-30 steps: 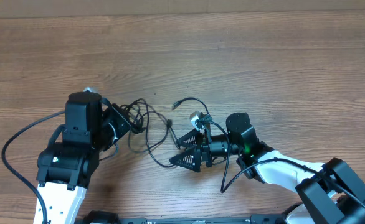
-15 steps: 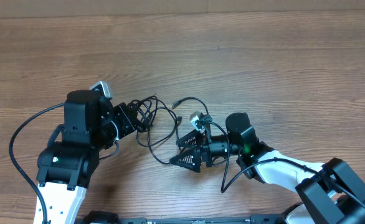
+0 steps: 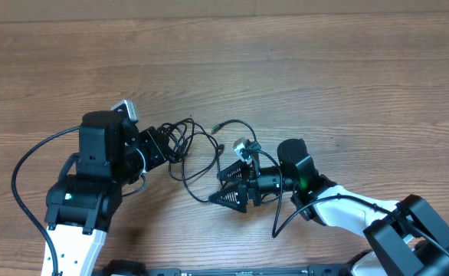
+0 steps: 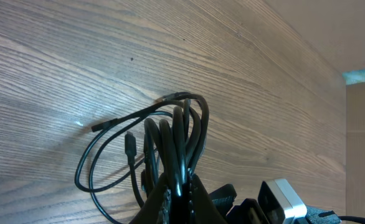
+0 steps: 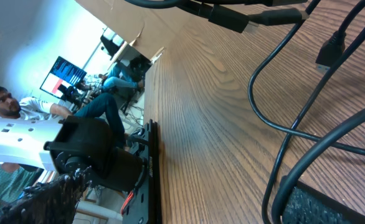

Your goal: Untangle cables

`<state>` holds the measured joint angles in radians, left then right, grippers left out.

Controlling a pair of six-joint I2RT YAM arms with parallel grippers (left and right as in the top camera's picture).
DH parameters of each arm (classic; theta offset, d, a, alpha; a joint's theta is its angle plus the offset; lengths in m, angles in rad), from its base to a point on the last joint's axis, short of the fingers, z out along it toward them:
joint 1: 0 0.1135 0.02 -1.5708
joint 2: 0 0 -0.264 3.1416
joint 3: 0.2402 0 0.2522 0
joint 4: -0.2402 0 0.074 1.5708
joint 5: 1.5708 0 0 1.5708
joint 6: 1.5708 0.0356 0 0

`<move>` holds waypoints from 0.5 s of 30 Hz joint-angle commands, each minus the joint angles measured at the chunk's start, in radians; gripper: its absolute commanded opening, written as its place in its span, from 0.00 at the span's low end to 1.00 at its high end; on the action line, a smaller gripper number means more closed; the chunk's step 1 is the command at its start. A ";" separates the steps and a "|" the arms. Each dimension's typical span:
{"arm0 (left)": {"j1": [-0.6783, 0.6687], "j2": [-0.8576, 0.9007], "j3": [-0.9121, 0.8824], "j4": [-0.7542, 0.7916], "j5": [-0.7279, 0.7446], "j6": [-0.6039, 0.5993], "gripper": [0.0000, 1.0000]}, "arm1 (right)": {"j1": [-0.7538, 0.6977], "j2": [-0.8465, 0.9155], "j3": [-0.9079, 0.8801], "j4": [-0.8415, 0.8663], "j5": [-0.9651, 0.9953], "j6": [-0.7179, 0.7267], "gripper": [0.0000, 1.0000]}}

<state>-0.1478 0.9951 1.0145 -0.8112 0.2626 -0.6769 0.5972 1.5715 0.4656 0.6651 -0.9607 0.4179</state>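
left gripper [image 3: 168, 149] is clamped hard on the cables [image 3: 183, 136]. Left wrist view shows several black cord loops pinched together between its fingers [image 4: 156, 202], with the bunch fanning toward 12 o'clock over the wood table [image 3: 324, 61].

Overhead, the tangle sits just 9 o'clock of frame centre and slack loops run toward 4 o'clock, to the right gripper [image 3: 226, 186]. One plug end [image 3: 217, 127] lies loose at 12 o'clock from that gripper.

The right gripper's fingers are spread wide with nothing gripped. A cord curves just past its lower finger [image 3: 228, 201]; can't tell if they touch.

In the right wrist view, a connector [image 5: 331, 51] and cords sit close to the lens. The background monitor [image 5: 63, 73] shows red/white content, too small to read.
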 commanded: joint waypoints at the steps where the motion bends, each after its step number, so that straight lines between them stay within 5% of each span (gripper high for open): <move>1: 0.009 -0.002 0.019 0.006 0.023 0.019 0.04 | 0.003 -0.010 -0.001 0.005 0.007 -0.008 1.00; 15: 0.009 -0.002 0.019 0.004 0.019 0.019 0.04 | 0.003 -0.010 -0.001 0.005 0.007 -0.008 1.00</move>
<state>-0.1478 0.9951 1.0145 -0.8143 0.2626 -0.6769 0.5972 1.5719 0.4656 0.6651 -0.9607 0.4183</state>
